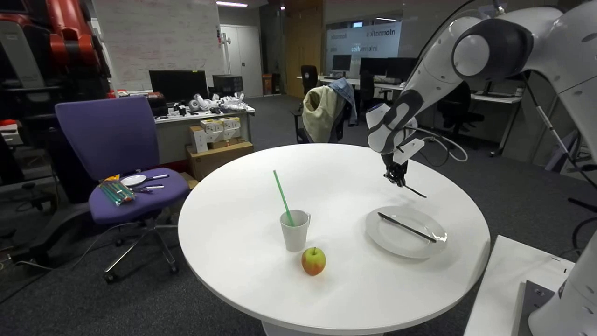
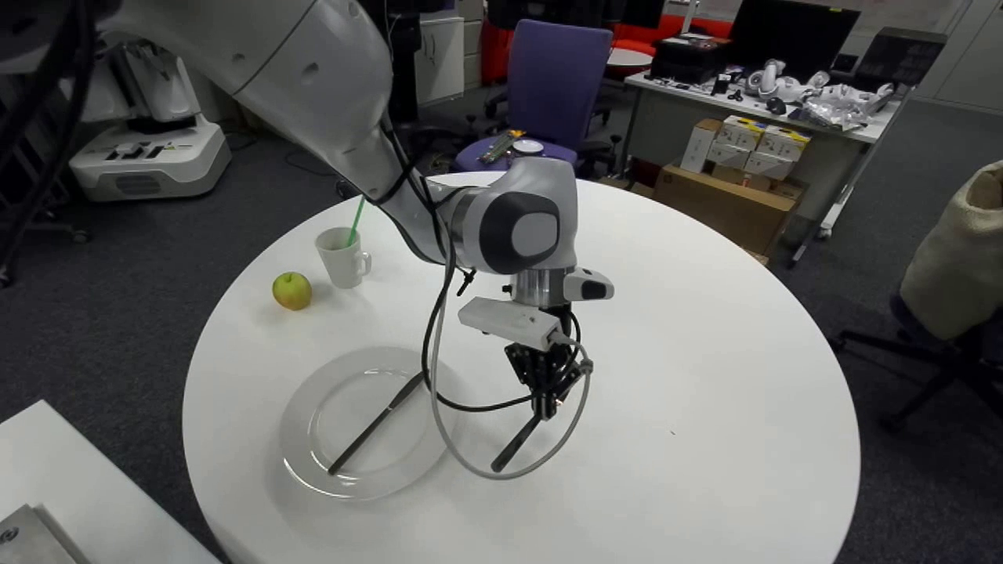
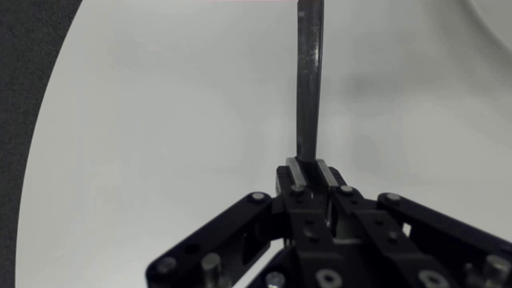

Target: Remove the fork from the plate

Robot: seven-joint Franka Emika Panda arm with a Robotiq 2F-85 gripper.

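Grey metal in its grasp, a robot gripper [image 3: 308, 165] holds what is judged to be the fork [image 3: 309, 80] over a round white table [image 1: 233, 233], just beside the plate [image 1: 380, 235] the task says it must leave. The fingertips [image 3: 296, 172] are clenched on the fork near one end, pinching it from two sides, and the long part juts out into view. No tines can be made out, so the name rests partly on a second utensil [image 2: 376, 423], which looks like a knife and lies across the plate. In both exterior views the held piece touches no part of the plate; the wrist view shows only a curve of the plate's edge in a corner, well apart from it. The main step, taking the fork off the plate, therefore looks done. Left to do, by the same judgement, is the finish: bring the fork down to the table, part the fingers and back away. How much gap lies beneath the fork is hard to tell from these angles. The knife-like utensil goes unmentioned in the task and can presumably stay put on the plate. Well apart from the action, a white cup [image 1: 295, 238] with a green straw [image 1: 281, 193] leaning in it and an apple [image 1: 313, 261] stand near each other on the same table.
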